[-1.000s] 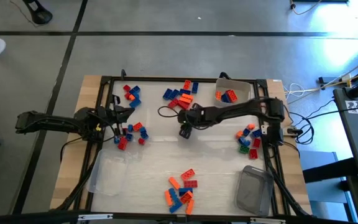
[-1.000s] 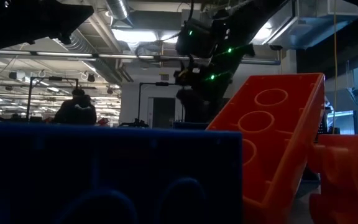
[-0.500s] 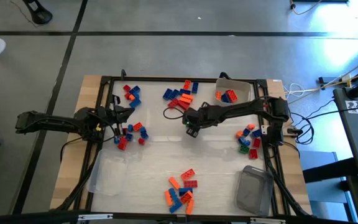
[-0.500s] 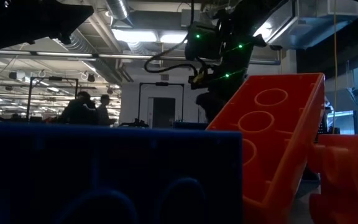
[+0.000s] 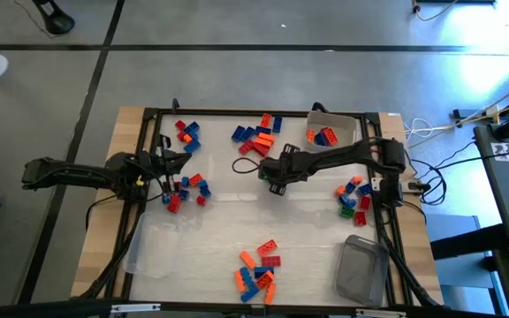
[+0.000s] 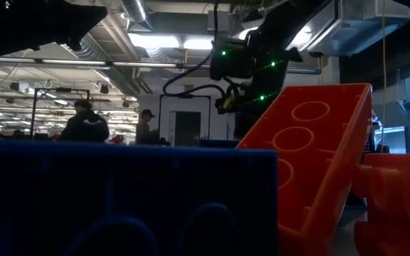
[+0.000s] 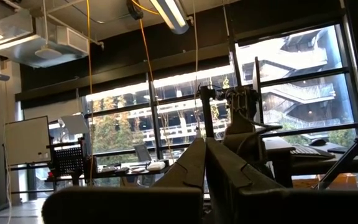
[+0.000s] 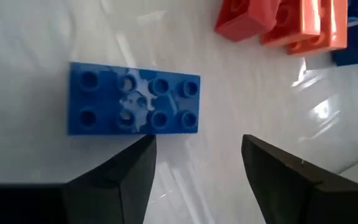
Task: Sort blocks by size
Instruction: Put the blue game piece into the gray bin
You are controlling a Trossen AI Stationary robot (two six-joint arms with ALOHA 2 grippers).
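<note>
The white-topped table [image 5: 228,221] carries the blocks [image 5: 256,134] in scattered clusters. The right end effector [image 5: 277,181] hangs open and empty above a blue block [image 8: 133,107], seemingly near the far cluster. The left end effector [image 5: 179,162] rests closed at the table's left, holding nothing.

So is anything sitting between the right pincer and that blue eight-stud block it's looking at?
Nothing visible. In the right wrist view the open right pincer has only bare white surface between its fingers and the blue block. The red and orange blocks lie beyond it, off to one side.
</note>
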